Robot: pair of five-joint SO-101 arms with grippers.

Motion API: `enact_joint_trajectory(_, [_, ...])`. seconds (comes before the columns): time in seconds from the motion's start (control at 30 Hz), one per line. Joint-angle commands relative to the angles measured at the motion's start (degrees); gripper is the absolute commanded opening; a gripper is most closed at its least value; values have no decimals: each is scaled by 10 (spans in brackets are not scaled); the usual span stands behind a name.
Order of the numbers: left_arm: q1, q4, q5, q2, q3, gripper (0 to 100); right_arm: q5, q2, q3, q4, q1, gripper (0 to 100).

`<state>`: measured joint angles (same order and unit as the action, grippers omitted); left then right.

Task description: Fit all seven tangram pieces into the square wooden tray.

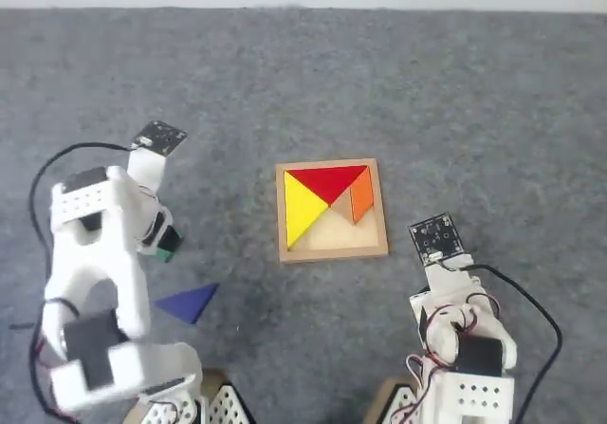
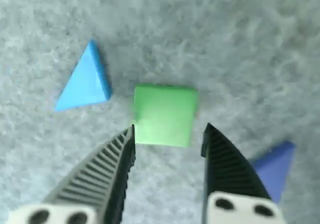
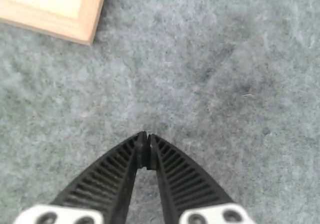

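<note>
While the left gripper [image 2: 169, 128] hangs spread wide over the green square [image 2: 165, 115], one finger off each of two opposite edges and seemingly not touching it, you have a fair line for the pick. The square lies flat on the grey carpet [image 1: 474, 82], between a light blue triangle [image 2: 85, 81] and a dark blue triangle [image 2: 275, 166]. Both triangles are near it but apart from it. The fingertips sit toward the square's nearer edge, so it would be wise to ease forward until they straddle its middle. Then lower straight down and close on the parallel sides, not on the corners. Lift it well clear before you travel, since the carpet pile may drag a low piece askew. The square wooden tray [image 1: 381, 215] lies well apart, at the table's middle. It already holds a red triangle [image 1: 327, 182], a yellow triangle [image 1: 302, 208] and an orange piece [image 1: 361, 199], with bare wood along the edge nearest the arms. The right gripper [image 3: 146, 136], pressed together, rests over carpet near a tray corner [image 3: 75, 13]. Mind that arm as you approach.
</note>
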<state>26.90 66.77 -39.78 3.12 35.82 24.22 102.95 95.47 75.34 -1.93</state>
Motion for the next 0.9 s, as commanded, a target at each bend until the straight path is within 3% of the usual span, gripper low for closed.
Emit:
enact_joint_trajectory(0.0, [5, 3, -26, -62, -58, 214, 4, 9, 10, 0, 2, 8])
enact_joint_trajectory(0.17, [7, -39, -55, -77, -56, 214, 4, 9, 10, 0, 2, 8])
enact_joint_trajectory(0.43, [-5, -27, -51, -150, -78, 203, 4, 9, 10, 0, 2, 8])
enact_joint_trajectory(0.67, [-53, 11, -50, -156, -69, 24, 4, 9, 10, 0, 2, 8])
enact_joint_trajectory(0.87, [-108, 38, -18, -156, -63, 13, 4, 9, 10, 0, 1, 8])
